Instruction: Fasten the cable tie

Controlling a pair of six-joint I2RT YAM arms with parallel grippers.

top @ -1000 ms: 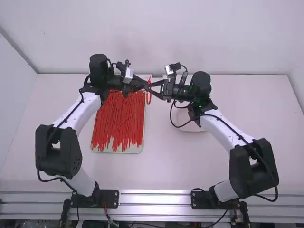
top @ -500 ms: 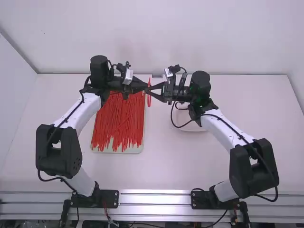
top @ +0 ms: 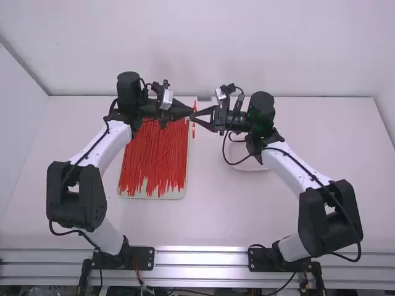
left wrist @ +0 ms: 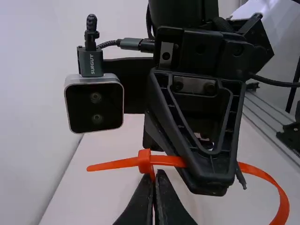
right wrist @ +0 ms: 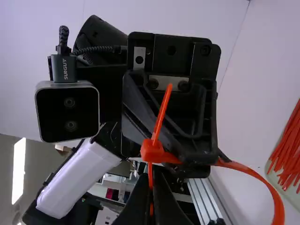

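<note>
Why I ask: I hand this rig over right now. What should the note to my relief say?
Left tool: shut on the cable tie by its head.
Right tool: shut on the strap close to the head, facing the left one.
Done: tie looped, tail seemingly through the head.
Left: pull it tight.
Spare red ties lie on the tray.

Cable tie [left wrist: 150,161]: plain orange-red.
Left gripper [top: 190,113], right gripper [top: 197,117]: black.
Arms: white links, black joints.
Tie pile [top: 155,157] under left gripper: red, streaky.
Tray [top: 154,197] beneath pile: pale cream.
Table [top: 345,142]: white.
Wrist camera [left wrist: 93,107] beside right gripper: grey case, black face.
</note>
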